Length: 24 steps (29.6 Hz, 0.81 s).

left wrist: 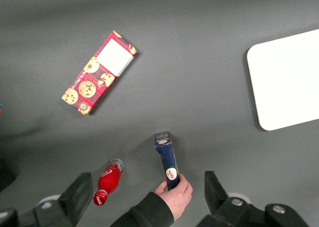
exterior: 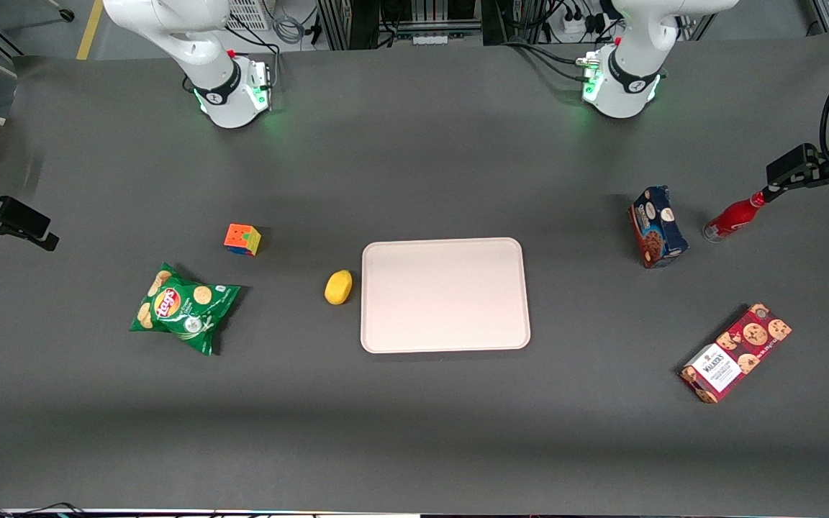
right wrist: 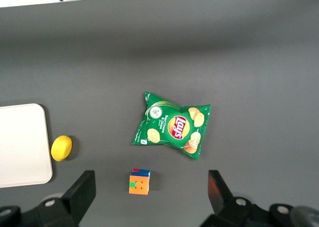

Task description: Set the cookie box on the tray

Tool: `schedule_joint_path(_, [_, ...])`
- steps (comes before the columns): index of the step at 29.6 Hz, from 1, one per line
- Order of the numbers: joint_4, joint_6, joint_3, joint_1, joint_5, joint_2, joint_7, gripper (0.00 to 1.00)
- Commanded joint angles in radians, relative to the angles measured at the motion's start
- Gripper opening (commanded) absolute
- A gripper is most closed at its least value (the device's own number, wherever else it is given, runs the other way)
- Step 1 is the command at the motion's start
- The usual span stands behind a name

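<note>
The navy cookie box (exterior: 658,226) stands on the dark table, off the tray toward the working arm's end. In the left wrist view a person's hand (left wrist: 175,194) in a dark sleeve holds one end of the cookie box (left wrist: 166,159); no hand shows in the front view. The pale tray (exterior: 445,295) lies bare at the table's middle, and its corner (left wrist: 289,82) shows in the wrist view. My left gripper (exterior: 781,180) hangs high over the table's end above the box and a red bottle, fingers wide apart (left wrist: 148,183), holding nothing.
A red bottle (exterior: 735,218) lies beside the cookie box. A red Walkers box (exterior: 735,352) lies nearer the front camera. A lemon (exterior: 338,287) sits against the tray's edge, with a puzzle cube (exterior: 242,239) and a green chip bag (exterior: 184,308) toward the parked arm's end.
</note>
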Motion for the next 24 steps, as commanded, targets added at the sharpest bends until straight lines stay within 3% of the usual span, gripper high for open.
schedule_joint_path(1, [0.01,-0.039,0.011,-0.008,0.008,-0.014,-0.028,1.0])
schedule_joint_path(5, [0.008,-0.041,-0.002,-0.009,0.09,-0.022,-0.104,1.0])
schedule_joint_path(24, [0.004,-0.042,-0.009,-0.009,0.096,-0.028,-0.105,1.0])
